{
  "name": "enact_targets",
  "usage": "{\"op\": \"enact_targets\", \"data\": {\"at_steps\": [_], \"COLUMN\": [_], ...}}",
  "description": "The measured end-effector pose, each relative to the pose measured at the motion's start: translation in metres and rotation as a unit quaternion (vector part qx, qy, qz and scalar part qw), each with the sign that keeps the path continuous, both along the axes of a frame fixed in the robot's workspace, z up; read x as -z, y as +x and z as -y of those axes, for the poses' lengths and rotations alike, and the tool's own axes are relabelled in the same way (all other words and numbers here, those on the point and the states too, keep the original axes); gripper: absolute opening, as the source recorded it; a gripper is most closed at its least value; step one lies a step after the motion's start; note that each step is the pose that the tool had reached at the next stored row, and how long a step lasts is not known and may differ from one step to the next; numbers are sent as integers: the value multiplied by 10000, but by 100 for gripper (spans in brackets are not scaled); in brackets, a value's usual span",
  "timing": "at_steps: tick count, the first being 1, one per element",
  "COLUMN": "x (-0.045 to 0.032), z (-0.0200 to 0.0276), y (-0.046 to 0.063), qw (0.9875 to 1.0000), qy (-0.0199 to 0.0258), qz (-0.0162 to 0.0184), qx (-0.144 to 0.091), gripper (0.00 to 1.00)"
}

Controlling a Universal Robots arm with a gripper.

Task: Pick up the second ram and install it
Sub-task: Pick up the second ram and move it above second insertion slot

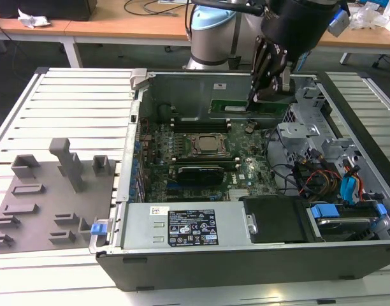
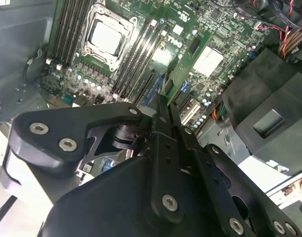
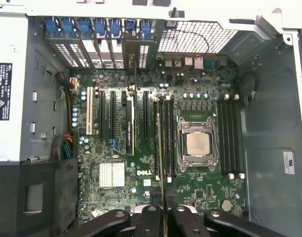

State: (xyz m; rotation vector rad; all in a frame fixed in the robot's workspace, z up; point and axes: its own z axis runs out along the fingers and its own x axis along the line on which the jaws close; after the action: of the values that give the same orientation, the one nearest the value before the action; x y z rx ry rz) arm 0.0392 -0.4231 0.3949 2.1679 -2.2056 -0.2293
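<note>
Here, the gripper is closed tight on the second ram, holding it above the motherboard near the far wall of the open computer case.

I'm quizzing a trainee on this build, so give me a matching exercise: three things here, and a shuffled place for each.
Things: 1 long thin green memory strip; 2 square silver processor socket; 3 flat grey moulded tray.
Places: A on the slatted table, outside the computer case; B in the black gripper; C on the green motherboard.
Pairs: 1-B; 2-C; 3-A.
</note>
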Motion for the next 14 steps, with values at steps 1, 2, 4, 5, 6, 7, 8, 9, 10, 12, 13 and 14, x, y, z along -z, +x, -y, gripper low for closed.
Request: {"op": "enact_targets", "data": {"at_steps": [1,2,4,5,6,7,8,9,10,12,13,14], "x": [13,26,73,98,113,124,145,156,165,166,167,167], "z": [0,0,0,0,0,0,-1,-1,-1,-1,-1,-1], "y": [2,4,11,15,16,19,22,23,24,25,25,25], "qw": [10000,10000,10000,10000,10000,10000,10000,10000,10000,10000,10000,10000], "qy": [0,0,1,0,0,0,0,0,-1,0,0,0], "qz": [-1,-1,-4,-6,-7,-8,-10,-11,-11,-11,-11,-11], "qx": [0,0,0,0,0,0,0,0,0,0,0,0], "gripper": [14,14,14,14,14,14,14,14,14,14,14,14]}}
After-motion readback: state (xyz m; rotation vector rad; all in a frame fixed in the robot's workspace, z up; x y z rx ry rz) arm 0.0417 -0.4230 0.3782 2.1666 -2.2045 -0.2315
